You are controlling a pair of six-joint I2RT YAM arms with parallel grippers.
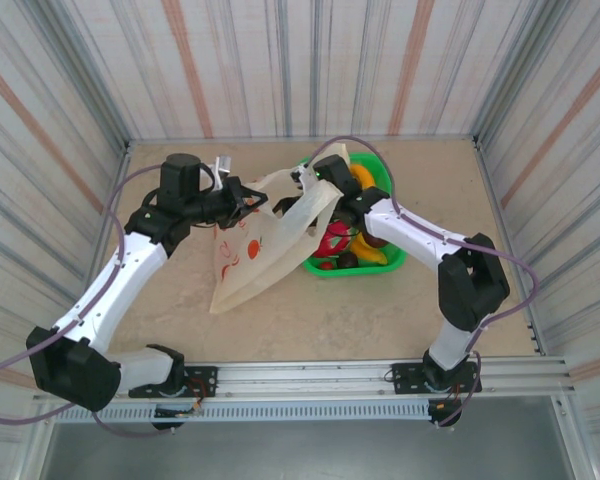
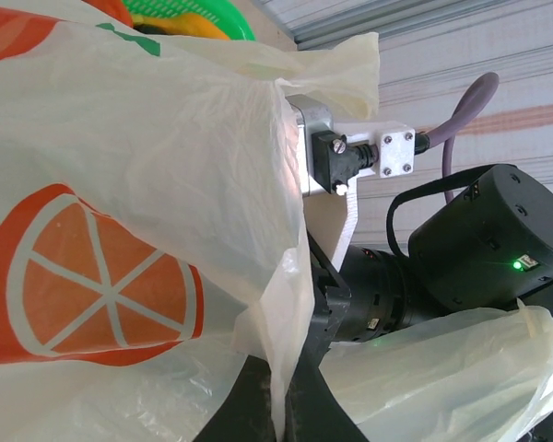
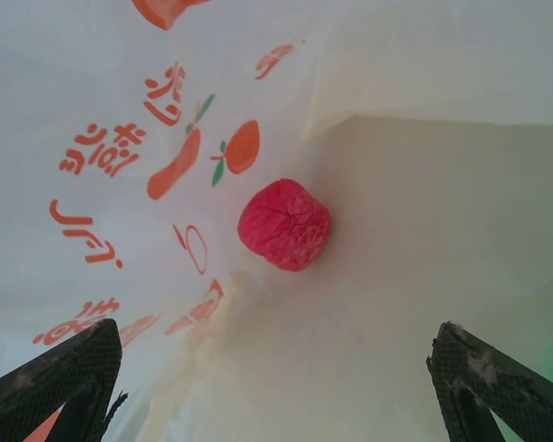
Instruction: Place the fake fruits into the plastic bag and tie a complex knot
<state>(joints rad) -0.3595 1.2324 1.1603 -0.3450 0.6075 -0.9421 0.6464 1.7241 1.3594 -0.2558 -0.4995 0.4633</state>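
Our right gripper (image 3: 275,339) gapes, a crinkled red plastic fruit (image 3: 284,224) centred beyond its fingers inside the cream plastic bag (image 3: 424,230); our left gripper (image 2: 284,405) clamps the bag's edge.

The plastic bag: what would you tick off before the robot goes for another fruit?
1. Left gripper pinching the plastic bag: ok.
2. Bag mouth open: ok, the right wrist view looks inside.
3. Right gripper open and empty: ok.
4. Red fruit lying inside the bag: ok.
5. Basket emptied: not ok, fruits lie in the green basket.
6. Handles free for knotting: cannot tell.
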